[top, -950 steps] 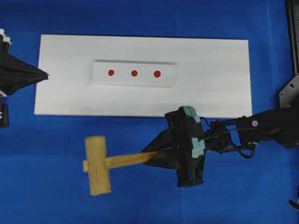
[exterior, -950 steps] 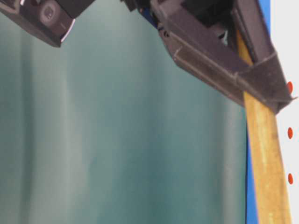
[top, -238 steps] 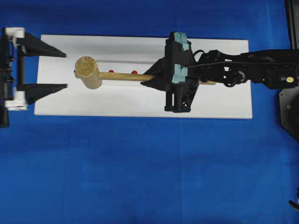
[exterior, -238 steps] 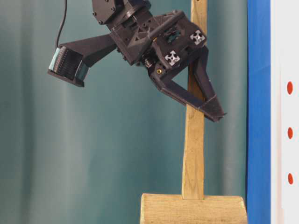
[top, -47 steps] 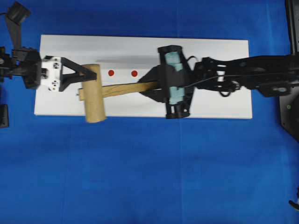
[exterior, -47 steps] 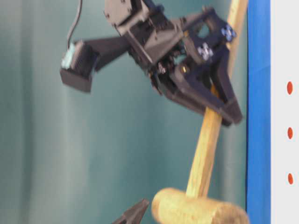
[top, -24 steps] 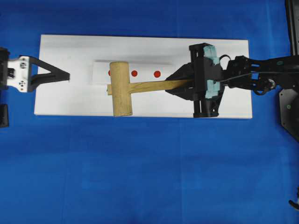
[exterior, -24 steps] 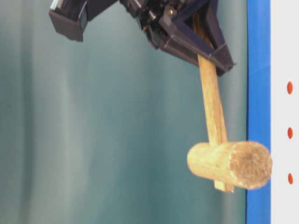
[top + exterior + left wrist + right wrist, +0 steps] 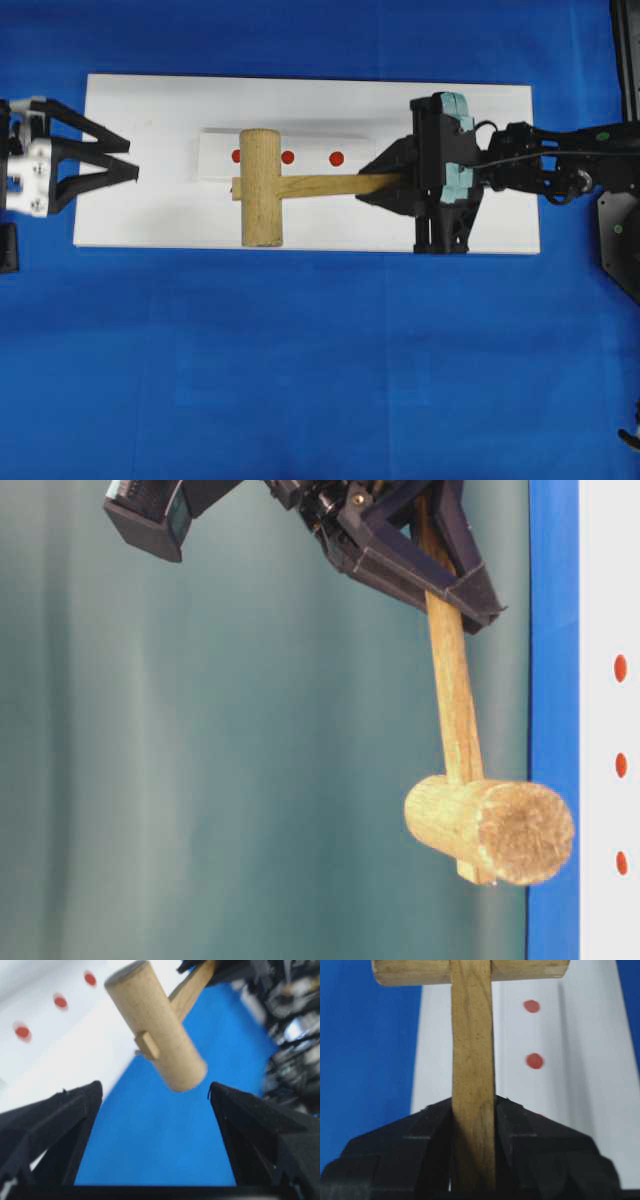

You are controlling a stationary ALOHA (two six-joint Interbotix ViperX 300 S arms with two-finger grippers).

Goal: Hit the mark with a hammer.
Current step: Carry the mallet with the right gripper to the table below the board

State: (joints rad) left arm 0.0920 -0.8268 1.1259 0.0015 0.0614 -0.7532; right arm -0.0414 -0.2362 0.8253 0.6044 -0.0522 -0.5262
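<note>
A: Right gripper [image 9: 400, 185] clamped on the handle end of the hammer [image 9: 262, 187], head held up off the white board [image 9: 480, 120], no contact visible from table level. Left gripper [image 9: 125, 160] spread wide, empty, well left of the hammer head.

B: Head position relative to the marks?

A: Hanging over the left end of the raised strip [image 9: 360, 145]; from overhead, left dot [image 9: 236, 156] peeking out just beside the head, middle dot [image 9: 288, 157] and right dot [image 9: 336, 158] to its right, uncovered.

B: Advice for the strike, then?

A: Probably: pick one dot, centre the head over it, keep the handle level with the strip, swing down short and straight. Grip kept firm — a slim handle likely to twist on impact. Left gripper best kept clear of the head.
</note>
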